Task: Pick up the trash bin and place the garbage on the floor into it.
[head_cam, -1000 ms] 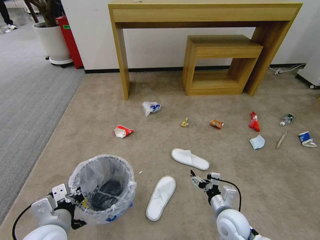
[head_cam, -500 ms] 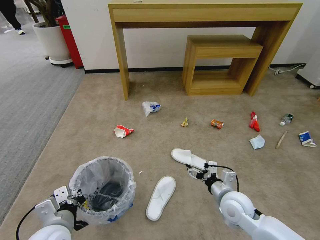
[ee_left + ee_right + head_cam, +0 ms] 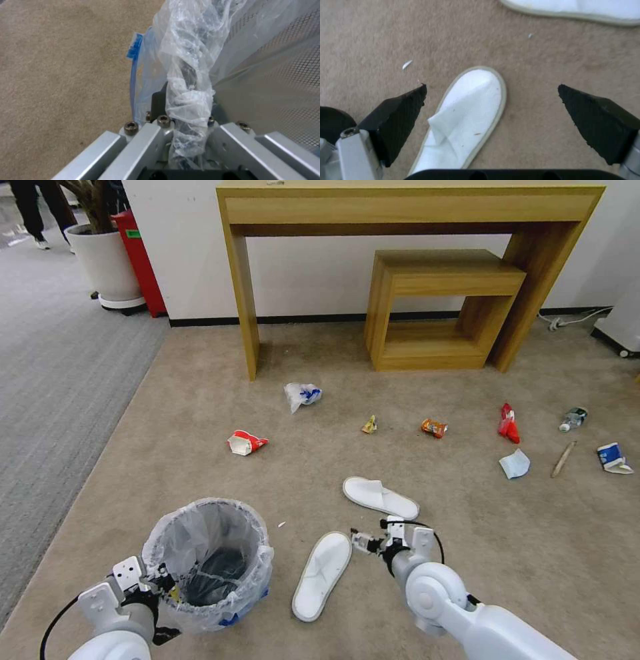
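Note:
The trash bin (image 3: 210,560), dark with a clear plastic liner, is at the lower left, and my left gripper (image 3: 157,580) is shut on its rim and bag (image 3: 186,120). My right gripper (image 3: 363,542) hangs open just above the toe of the near white slipper (image 3: 322,575); the wrist view shows that slipper (image 3: 466,117) between the two black fingers (image 3: 403,112). The second slipper (image 3: 380,497) lies just beyond. Farther off on the beige floor (image 3: 200,380) lie a red-white paper cup (image 3: 247,443), a white-blue plastic bag (image 3: 301,395), wrappers (image 3: 434,428), a tissue (image 3: 514,464), a stick (image 3: 563,459) and a bottle (image 3: 573,419).
A tall wooden console table (image 3: 413,207) stands against the far wall with a low wooden table (image 3: 440,307) beneath it. Grey ribbed carpet (image 3: 53,380) runs along the left, with a plant pot (image 3: 103,260) and a red object (image 3: 140,260) behind it. A blue-white cup (image 3: 613,458) lies far right.
My right gripper has swung left and closer, from beside the far slipper to over the near slipper's toe. The bin in my left gripper has shifted slightly lower in view.

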`<state>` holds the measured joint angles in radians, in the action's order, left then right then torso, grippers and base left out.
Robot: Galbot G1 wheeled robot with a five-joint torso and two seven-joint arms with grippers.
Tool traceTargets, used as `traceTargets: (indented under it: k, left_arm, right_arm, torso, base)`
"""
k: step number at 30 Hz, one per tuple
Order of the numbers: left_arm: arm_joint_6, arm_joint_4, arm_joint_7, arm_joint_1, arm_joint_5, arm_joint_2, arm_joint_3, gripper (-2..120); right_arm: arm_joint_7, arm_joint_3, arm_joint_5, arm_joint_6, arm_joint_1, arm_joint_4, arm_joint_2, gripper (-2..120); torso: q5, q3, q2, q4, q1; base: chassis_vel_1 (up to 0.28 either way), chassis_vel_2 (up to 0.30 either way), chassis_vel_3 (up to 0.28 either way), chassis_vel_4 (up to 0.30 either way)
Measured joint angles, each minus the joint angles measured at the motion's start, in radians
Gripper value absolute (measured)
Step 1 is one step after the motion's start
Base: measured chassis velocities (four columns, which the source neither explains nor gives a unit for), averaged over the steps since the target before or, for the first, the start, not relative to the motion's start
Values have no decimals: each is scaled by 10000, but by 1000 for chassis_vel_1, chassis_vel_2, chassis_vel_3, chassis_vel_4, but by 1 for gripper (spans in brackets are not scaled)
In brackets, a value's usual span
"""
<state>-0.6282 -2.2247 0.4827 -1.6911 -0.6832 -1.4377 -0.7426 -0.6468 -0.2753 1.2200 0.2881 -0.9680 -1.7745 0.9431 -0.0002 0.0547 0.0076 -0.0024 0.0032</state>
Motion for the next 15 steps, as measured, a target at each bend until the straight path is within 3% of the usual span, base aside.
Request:
traceTargets:
  k: [12, 15]
  left_arm:
    - [29, 4, -6, -80, 38, -75, -45, 0]
    - [36, 14, -7, -70, 38, -76, -52, 0]
  right_arm:
    - [-10, -660, -268, 76, 347, 1215, 914, 100]
    - [4, -798, -461, 45, 384, 1640, 1474, 100]
  torso:
    - [1, 0, 0, -1, 0]
    - [0, 0, 0, 0, 0]
  base:
    - [0, 0, 0, 0]
    - [0, 0, 0, 0]
